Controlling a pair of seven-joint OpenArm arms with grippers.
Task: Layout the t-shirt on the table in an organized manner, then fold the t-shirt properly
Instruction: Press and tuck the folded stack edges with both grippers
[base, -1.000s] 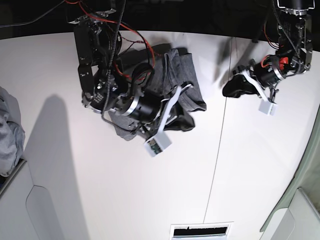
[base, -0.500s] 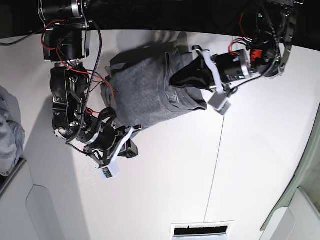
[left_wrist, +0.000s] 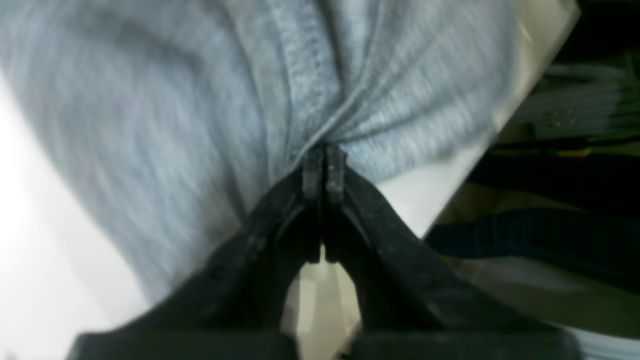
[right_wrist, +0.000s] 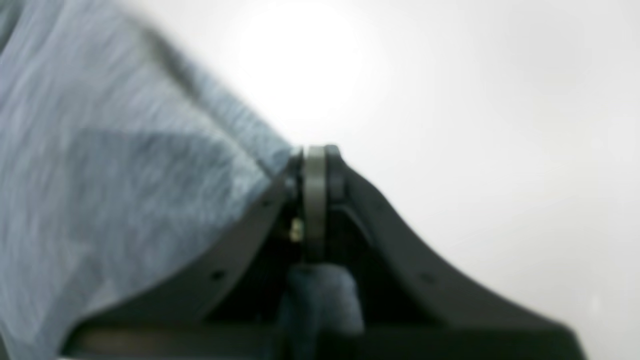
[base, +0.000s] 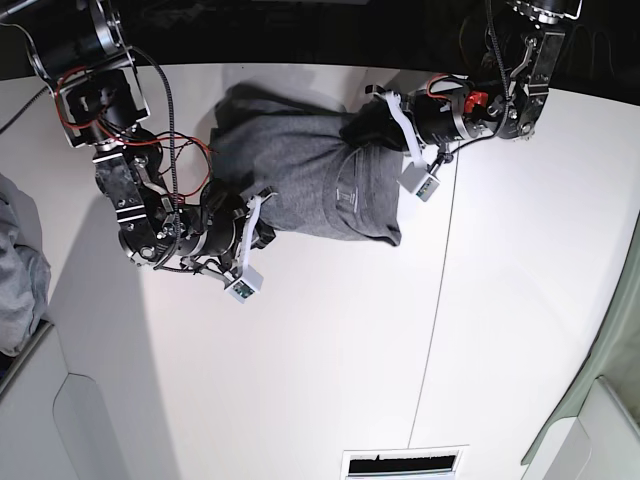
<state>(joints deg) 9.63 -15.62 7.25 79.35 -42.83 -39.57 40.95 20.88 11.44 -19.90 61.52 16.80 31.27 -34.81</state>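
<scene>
**Two-point hold on the t-shirt for spreading**

Held at two separate points, judged as preparation for drawing the bunched fabric flat; laying out not yet complete, folding not yet begun.

- Left pincer (left_wrist: 324, 167): jaws pressed together on a gathered ridge of the t-shirt (left_wrist: 200, 100), creases radiating from the pinch. Grip close to the far edge of the worktop (left_wrist: 430, 195), beside a stitched seam.
- Right pincer (right_wrist: 315, 170): jaws closed on an edge or corner of the t-shirt (right_wrist: 125, 175); a tuft of cloth visible behind the tips. Fabric entirely to one side of this pincer, bare worktop (right_wrist: 475, 125) on the other.

Position of the t-shirt (base: 300, 180): on the far half of the worktop (base: 330, 380), crumpled between both arms. Left pincer (base: 368, 128) at the edge nearer the dark seam line (base: 437, 300); right pincer (base: 262, 228) at the opposite, nearer corner. Separate paler cloth heap (base: 18, 270) at the worktop's side edge, well apart.
</scene>
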